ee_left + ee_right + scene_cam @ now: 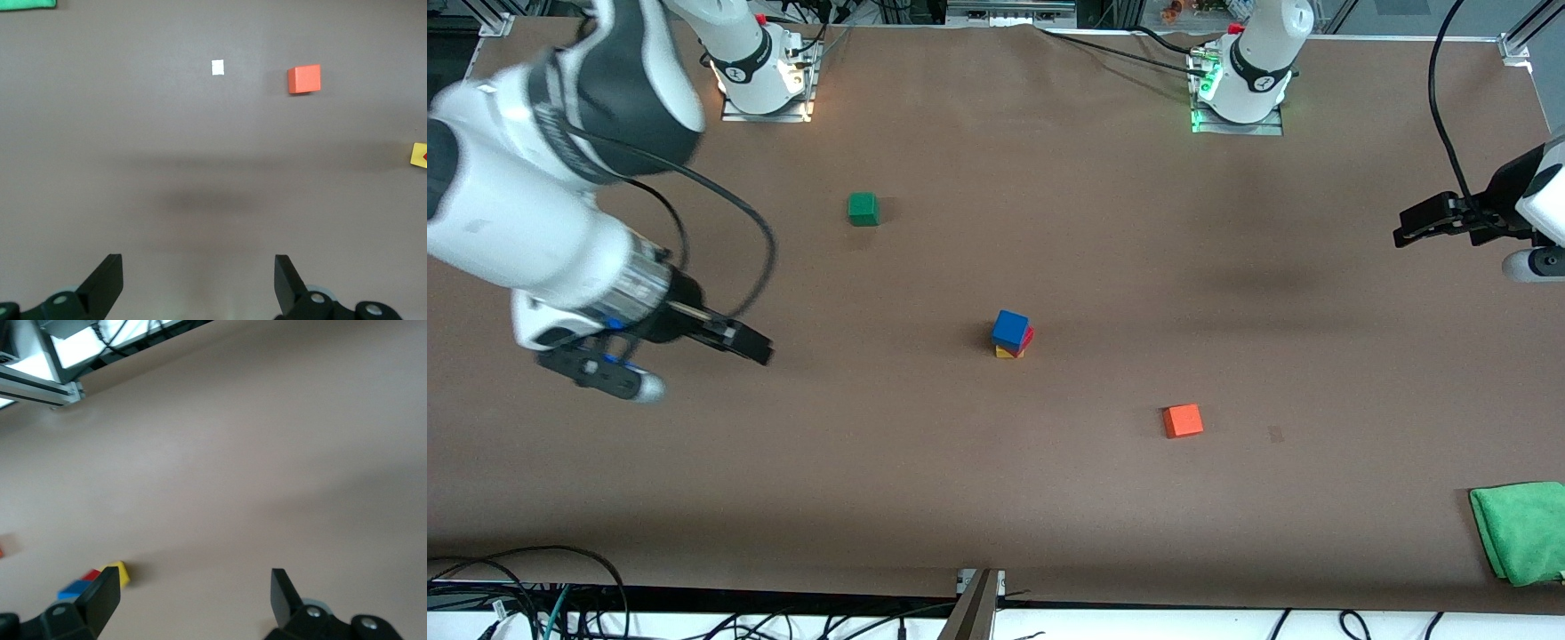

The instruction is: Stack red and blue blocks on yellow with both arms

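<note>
A stack stands mid-table: the blue block (1010, 328) on the red block (1028, 338) on the yellow cube (1008, 353). The right wrist view shows the yellow (121, 572), red (91, 575) and blue (75, 589) cubes together. The left wrist view catches only an edge of the yellow cube (419, 155). My right gripper (760, 347) is open and empty in the air toward the right arm's end, apart from the stack; it also shows in the right wrist view (193, 583). My left gripper (1403, 231) is open and empty over the left arm's end; it also shows in the left wrist view (198, 267).
A green cube (863, 209) sits farther from the front camera, toward the right arm's base. An orange cube (1183, 420) (304, 79) lies nearer the camera than the stack. A green cloth (1520, 529) (27, 4) lies at the corner near the left arm's end.
</note>
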`<state>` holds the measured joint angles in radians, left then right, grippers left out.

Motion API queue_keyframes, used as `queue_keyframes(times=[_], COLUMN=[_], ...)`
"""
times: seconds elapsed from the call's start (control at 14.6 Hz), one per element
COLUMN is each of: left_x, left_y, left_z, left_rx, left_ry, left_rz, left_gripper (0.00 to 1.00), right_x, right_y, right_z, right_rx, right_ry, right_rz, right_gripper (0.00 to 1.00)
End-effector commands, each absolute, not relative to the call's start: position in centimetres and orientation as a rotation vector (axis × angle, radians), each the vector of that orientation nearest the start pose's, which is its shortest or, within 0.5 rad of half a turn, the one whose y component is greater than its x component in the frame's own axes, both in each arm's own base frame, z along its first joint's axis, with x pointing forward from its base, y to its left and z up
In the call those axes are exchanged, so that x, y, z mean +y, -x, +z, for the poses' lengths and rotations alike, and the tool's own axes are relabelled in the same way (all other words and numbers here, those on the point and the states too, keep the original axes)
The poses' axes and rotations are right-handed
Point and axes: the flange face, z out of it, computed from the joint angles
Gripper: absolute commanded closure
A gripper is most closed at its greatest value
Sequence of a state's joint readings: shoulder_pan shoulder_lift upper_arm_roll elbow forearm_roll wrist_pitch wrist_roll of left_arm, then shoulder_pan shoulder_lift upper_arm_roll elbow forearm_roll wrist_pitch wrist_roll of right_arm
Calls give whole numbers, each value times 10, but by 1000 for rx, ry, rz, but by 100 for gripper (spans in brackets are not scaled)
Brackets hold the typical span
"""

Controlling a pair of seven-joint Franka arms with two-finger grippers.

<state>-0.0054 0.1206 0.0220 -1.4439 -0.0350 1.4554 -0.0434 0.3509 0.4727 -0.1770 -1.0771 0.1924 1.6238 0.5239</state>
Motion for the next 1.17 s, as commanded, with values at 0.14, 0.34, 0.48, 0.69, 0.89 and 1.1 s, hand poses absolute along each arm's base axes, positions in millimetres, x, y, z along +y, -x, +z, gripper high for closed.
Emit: queue_keyframes(times=[0.14,0.34,0.48,0.69,0.89,1.1], left_x=[-24,-28,-25,-31,-44,-37], left_y=[-553,-533,-530,-545,-550,-549], left_z=[631,623,618,626,641,649], left_rx=[-7,-2,-19,-4,29,39], left_ry=[3182,3185,3188,3191,3190,3185], left_rz=[113,-18,-104,-150,-201,-239], left_gripper=[0,0,0,0,0,0], right_x=[91,47,32,18,9,8], right_y=[-607,-569,-551,-547,-549,-549], right_z=[615,626,625,628,627,627], right_rx=[421,343,329,227,216,176], right_ry=[2963,2999,3045,3086,3091,3096], right_rz=[21,32,38,16,11,11], right_gripper=[0,0,0,0,0,0])
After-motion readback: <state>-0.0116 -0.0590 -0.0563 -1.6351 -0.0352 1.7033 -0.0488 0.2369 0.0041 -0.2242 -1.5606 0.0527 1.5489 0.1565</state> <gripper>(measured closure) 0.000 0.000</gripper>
